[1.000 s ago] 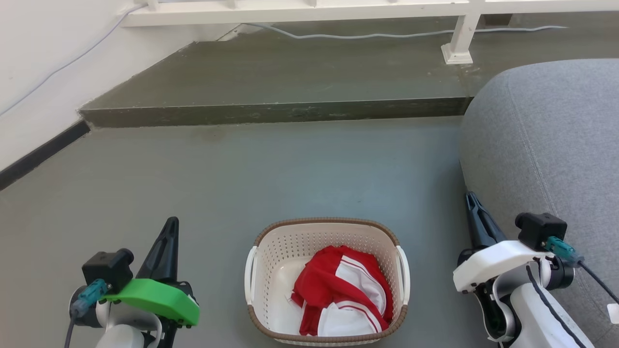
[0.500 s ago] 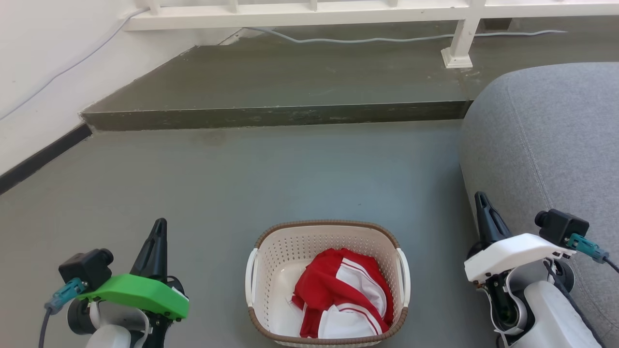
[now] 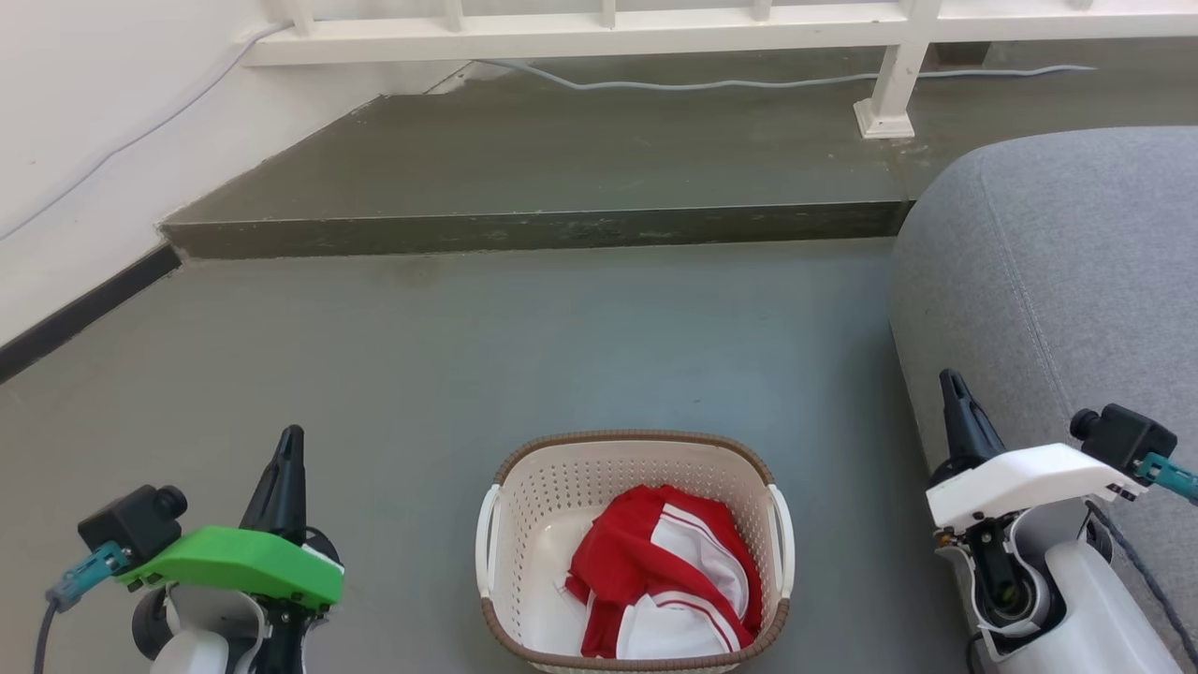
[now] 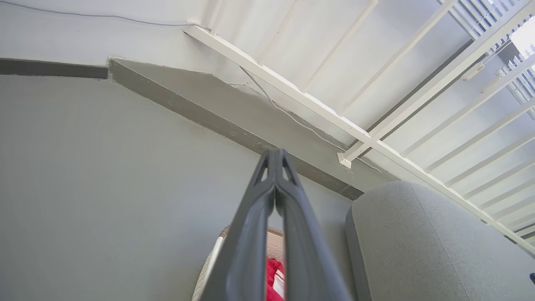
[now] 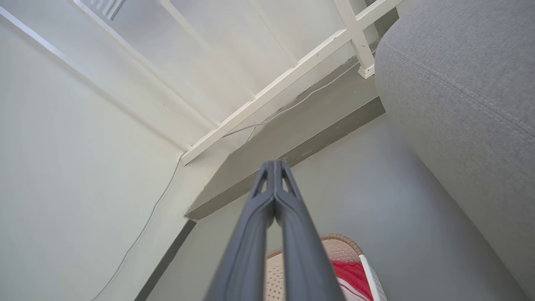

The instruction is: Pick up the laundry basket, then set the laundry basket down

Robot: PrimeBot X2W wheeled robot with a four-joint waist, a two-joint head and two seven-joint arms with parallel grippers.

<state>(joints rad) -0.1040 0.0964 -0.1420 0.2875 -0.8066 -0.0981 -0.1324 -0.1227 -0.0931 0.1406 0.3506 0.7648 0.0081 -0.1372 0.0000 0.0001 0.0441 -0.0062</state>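
From the head view, the basket (image 3: pixel 636 436) sits on the grey floor (image 3: pixel 562 337) low in the middle, upright, both white handles plain to see, with a red-and-white garment (image 3: pixel 655 580) heaped inside toward its right. My left claw (image 3: pixel 290 440) is off to the basket's left and my right claw (image 3: pixel 955 393) off to its right, each well apart from the handles and pointing away from me. The right one is just beside the grey sofa (image 3: pixel 1048 262).

That view has the fingers edge-on, so the wrist cameras settle the grip. On the left wrist view the left claw (image 4: pixel 275 155) is clenched, tips pressed together on nothing (a thin slit lower down lets a bit of red cloth (image 4: pixel 271 271) through), and a slice of basket wall (image 4: pixel 211 267) peeks past the left finger. On the right wrist view the right claw (image 5: pixel 273 166) is likewise clenched and empty, with the basket's brown rim (image 5: pixel 338 240) and one handle low and to the right.

Beyond the basket the head view adds a raised step (image 3: pixel 533 225), a white railing (image 3: pixel 580 23) and a cable (image 3: pixel 702 84) lying along it.
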